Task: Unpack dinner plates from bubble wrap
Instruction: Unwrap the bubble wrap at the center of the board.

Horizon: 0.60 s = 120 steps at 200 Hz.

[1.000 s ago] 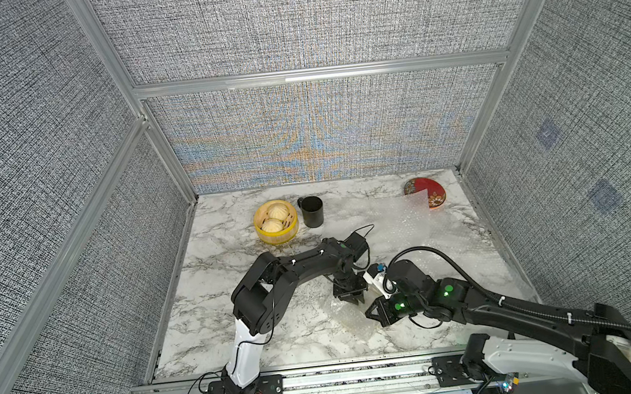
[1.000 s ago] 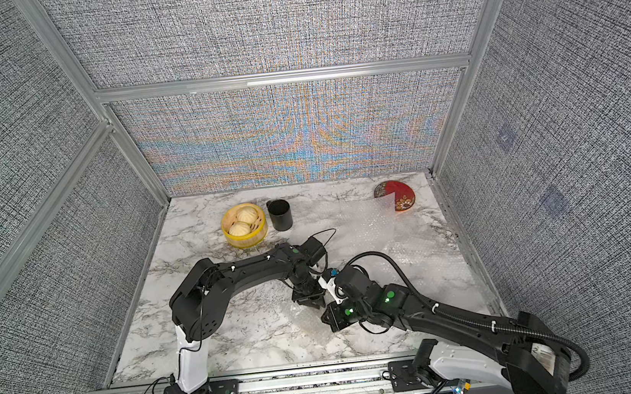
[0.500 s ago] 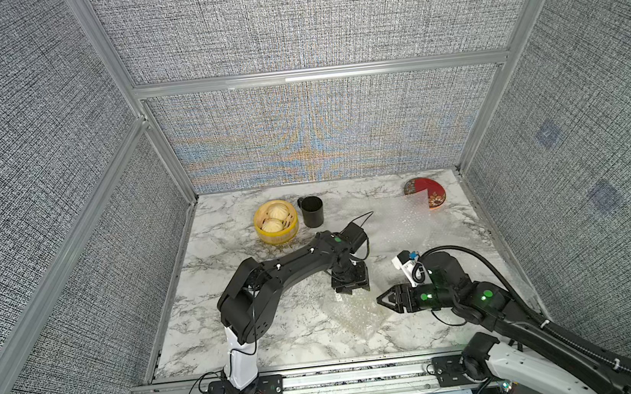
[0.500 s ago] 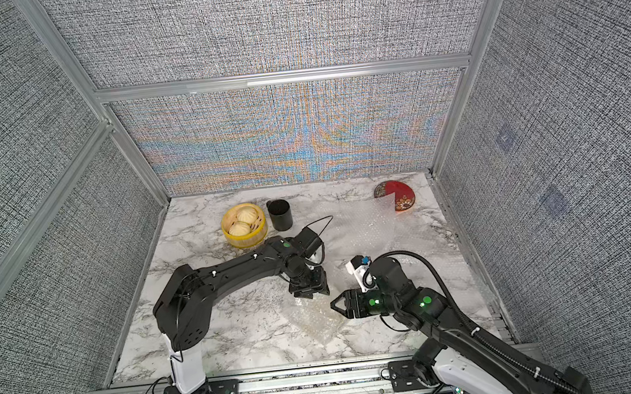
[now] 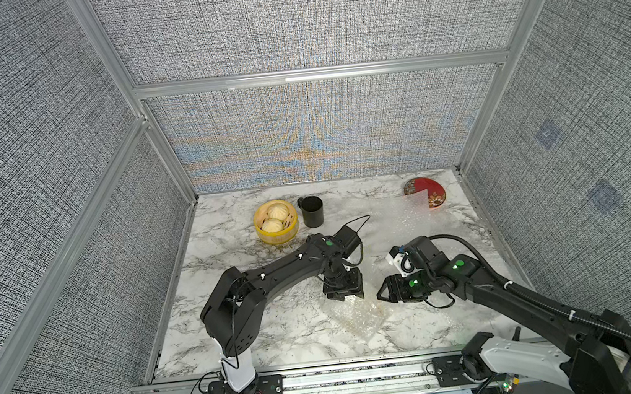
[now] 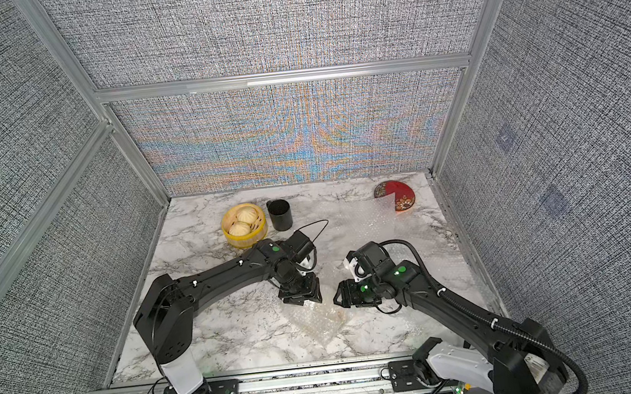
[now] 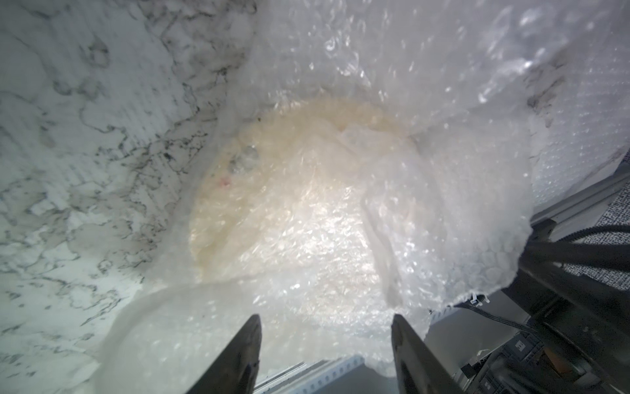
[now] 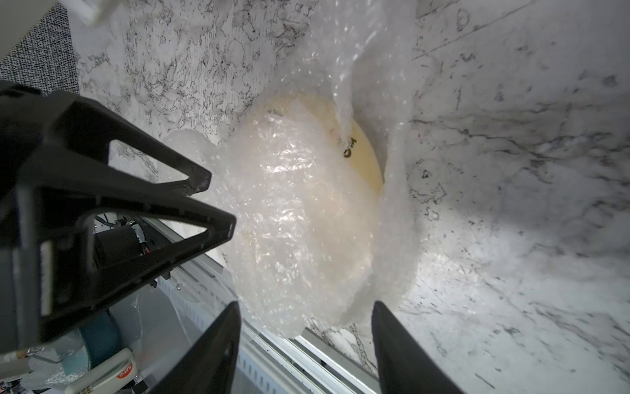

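2 end effectors hang close together over the near middle of the tabletop (image 5: 260, 331), and both have their fingers spread with nothing pinched between them. The left end effector (image 5: 345, 298) points down at the far edge of a wrapped bundle, while the right end effector (image 5: 381, 294) comes in low from the side, just beside the same bundle. That bundle is crumpled bubble wrap (image 5: 358, 317) lying flat on the marble, and the cream plate (image 8: 364, 160) sits inside it. In the right wrist view a sliver of the plate's bare rim with a dark mark shows where the wrap gapes, and the rest is only a pale disc seen through the plastic. Farther out, toward the far right corner, a 2nd sheet (image 5: 400, 217) lies spread flat, with 1 corner overlapping the dark red plate (image 5: 431, 193). At the far middle a yellow steamer basket (image 5: 276, 222) holding 2 buns stands just beside a black cup (image 5: 311, 211).
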{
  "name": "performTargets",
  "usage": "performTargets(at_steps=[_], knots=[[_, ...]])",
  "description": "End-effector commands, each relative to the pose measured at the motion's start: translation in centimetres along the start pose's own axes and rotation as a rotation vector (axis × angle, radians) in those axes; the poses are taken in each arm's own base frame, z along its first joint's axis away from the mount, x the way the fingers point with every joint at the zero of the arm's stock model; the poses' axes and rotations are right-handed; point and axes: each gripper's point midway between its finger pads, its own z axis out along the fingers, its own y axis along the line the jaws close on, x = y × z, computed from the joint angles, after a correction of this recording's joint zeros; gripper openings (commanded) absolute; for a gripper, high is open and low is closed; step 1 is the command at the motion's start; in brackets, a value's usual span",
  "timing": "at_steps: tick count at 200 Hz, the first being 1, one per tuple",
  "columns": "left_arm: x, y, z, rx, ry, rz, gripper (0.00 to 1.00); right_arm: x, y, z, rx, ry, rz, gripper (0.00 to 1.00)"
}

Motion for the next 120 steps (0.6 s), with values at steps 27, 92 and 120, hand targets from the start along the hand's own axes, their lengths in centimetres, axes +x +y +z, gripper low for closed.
performTargets(at_steps=[27, 92, 120], knots=[[1.8, 0.6, -2.2, -0.011, -0.004, 0.021, 0.61, -0.2, -0.4, -2.6, 0.087, -0.023, -0.071, 0.64], [5.0, 3.5, -7.4, -0.033, -0.149, -0.084, 0.65, 5.2, 0.9, -5.5, 0.003, 0.133, -0.108, 0.44], [5.8, 4.4, -6.6, 0.03, -0.188, -0.178, 0.76, 7.1, 1.0, -3.3, -0.068, 0.151, -0.035, 0.23]])
